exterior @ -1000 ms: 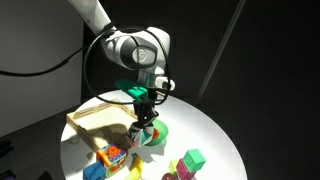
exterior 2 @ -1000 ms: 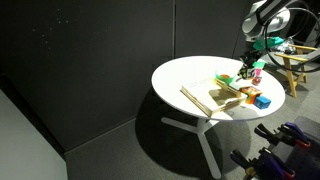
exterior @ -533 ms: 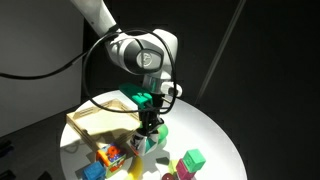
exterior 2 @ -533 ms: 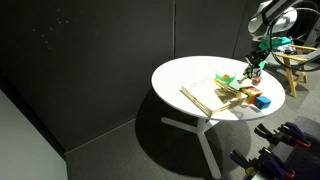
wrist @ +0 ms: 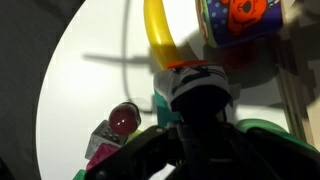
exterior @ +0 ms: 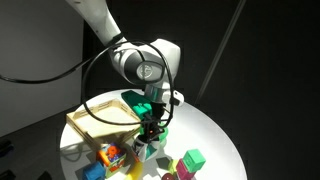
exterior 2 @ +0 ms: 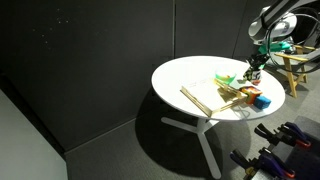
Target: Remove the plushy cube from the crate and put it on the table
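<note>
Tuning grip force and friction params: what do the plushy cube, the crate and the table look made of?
The plushy cube: matte black and white faces, soft-looking, likely fabric; the wrist view is blurry. The crate: light tan wood, apparently unpainted, thin raised rims. The table: smooth white top, no visible grain; laminate or paint, cannot tell.

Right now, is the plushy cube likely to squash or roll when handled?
Probably soft: the plushy cube looks like rounded fabric, so it may squash in the gripper. Its flat faces should sit on the table without rolling.
</note>
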Motion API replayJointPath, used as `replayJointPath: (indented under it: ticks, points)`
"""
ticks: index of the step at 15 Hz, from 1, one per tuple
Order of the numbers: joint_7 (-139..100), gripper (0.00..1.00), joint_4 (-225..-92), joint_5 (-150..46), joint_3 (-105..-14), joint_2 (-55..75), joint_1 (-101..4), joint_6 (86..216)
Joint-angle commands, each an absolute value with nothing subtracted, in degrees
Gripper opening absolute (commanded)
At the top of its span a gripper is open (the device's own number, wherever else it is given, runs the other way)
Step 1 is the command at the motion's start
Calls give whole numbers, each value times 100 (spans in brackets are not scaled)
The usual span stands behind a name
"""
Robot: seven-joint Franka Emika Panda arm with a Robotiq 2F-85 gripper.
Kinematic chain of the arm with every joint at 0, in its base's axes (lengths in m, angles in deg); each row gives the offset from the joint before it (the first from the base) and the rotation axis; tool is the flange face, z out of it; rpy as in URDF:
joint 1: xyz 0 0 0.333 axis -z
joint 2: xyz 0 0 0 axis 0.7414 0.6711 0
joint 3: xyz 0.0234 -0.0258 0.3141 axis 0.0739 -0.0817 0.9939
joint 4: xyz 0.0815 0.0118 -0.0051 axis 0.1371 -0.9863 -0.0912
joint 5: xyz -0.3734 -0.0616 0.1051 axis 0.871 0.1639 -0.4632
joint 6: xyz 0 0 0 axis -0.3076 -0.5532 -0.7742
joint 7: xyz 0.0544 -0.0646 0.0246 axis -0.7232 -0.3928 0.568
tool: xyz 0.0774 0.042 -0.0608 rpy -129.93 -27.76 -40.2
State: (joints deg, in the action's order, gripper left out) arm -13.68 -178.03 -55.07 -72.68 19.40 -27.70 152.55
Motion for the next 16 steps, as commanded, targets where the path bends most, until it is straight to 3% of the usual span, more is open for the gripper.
replayJointPath:
  ticks: [1,15,16]
  points:
    - [-1511,6,-17507,-5645,-7260,2183,-2667,15241]
    - [-1880,6,-16853,-5699,-7286,2698,-2516,15113]
    - [-1874,10,-16828,-5690,-7283,2722,-2515,15101]
